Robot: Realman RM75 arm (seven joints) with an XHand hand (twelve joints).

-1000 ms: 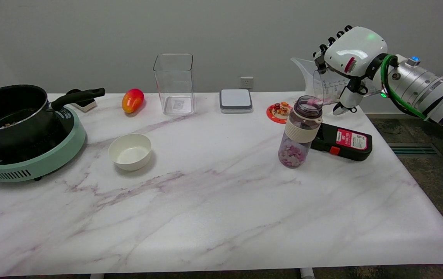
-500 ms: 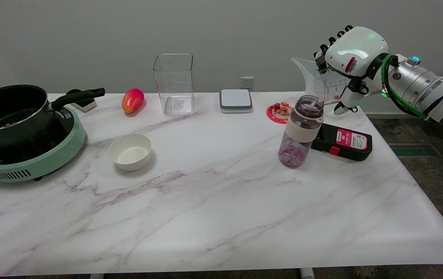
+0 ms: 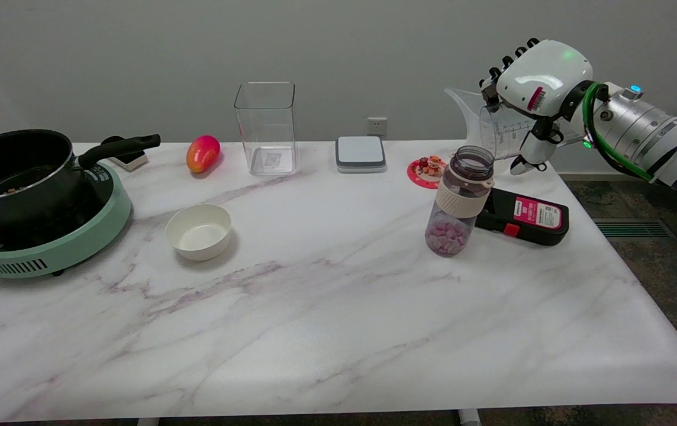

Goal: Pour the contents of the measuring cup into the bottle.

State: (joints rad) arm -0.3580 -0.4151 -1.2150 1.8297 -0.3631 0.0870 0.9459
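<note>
An open bottle (image 3: pixel 458 200) with a cream band stands on the table at centre right, with pink and white pieces piled in its bottom. My right hand (image 3: pixel 537 89) holds a clear measuring cup (image 3: pixel 495 127) in the air just above and to the right of the bottle's mouth. The cup is tipped to the left, its rim near the bottle's opening. I see no pieces left inside the cup. The fingers wrap the cup's far side, partly hidden.
A black device with a red label (image 3: pixel 525 216) lies right behind the bottle. A small red coaster with figurines (image 3: pixel 429 170) and a grey scale (image 3: pixel 360 154) sit further back. A white bowl (image 3: pixel 199 231), clear box (image 3: pixel 267 127), mango (image 3: pixel 202 153) and pot on cooker (image 3: pixel 25 201) lie left.
The last pink pieces at the cup's rim have dropped into the bottle. The cup and hand have barely moved.
</note>
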